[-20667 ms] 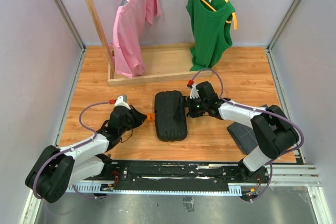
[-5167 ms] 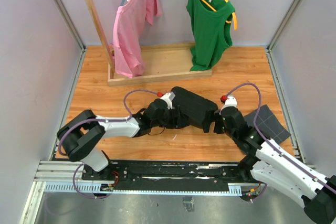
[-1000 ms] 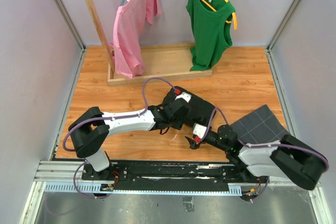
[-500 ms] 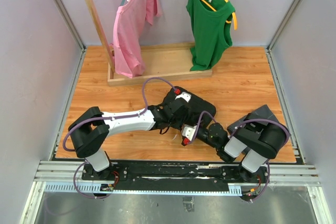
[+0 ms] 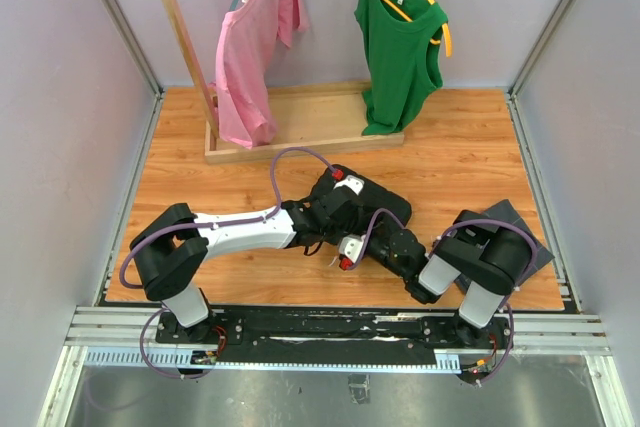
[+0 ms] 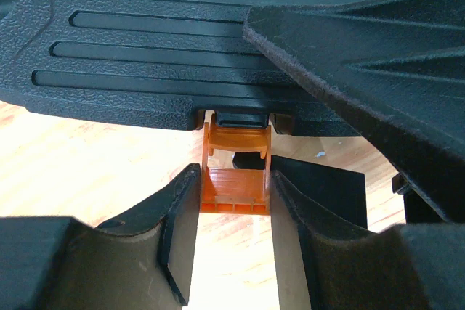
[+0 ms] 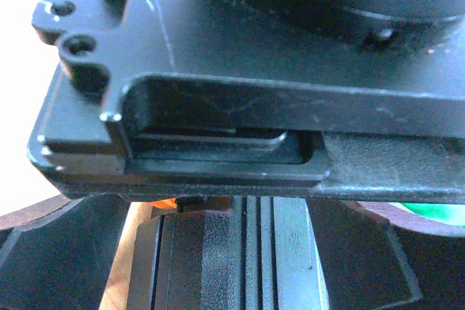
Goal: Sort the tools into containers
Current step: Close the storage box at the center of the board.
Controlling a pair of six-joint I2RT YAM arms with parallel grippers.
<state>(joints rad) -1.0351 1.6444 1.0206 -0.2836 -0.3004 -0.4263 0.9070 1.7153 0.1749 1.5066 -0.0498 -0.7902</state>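
Observation:
The black tool case (image 5: 378,203) lies slanted mid-table with its lid down. Its ribbed shell (image 6: 182,41) fills the top of the left wrist view. My left gripper (image 6: 235,188) (image 5: 330,230) is shut on the case's orange latch (image 6: 236,179), one finger pressed against each side. My right gripper (image 5: 356,243) sits at the case's near edge, right beside the left one. It is open, and its fingers (image 7: 51,252) stand either side of the case's ribbed surface (image 7: 240,259), with wood showing in the left gap. The tools are out of view.
A dark grey flat tray (image 5: 515,222) lies at the right, partly behind the folded right arm. At the back stands a wooden rack (image 5: 300,137) with a pink shirt (image 5: 255,37) and a green top (image 5: 400,37). Grey walls close in both sides.
The right arm has folded in and its gripper has slid left to the case's near edge, beside the left gripper. The left gripper and the case have moved.

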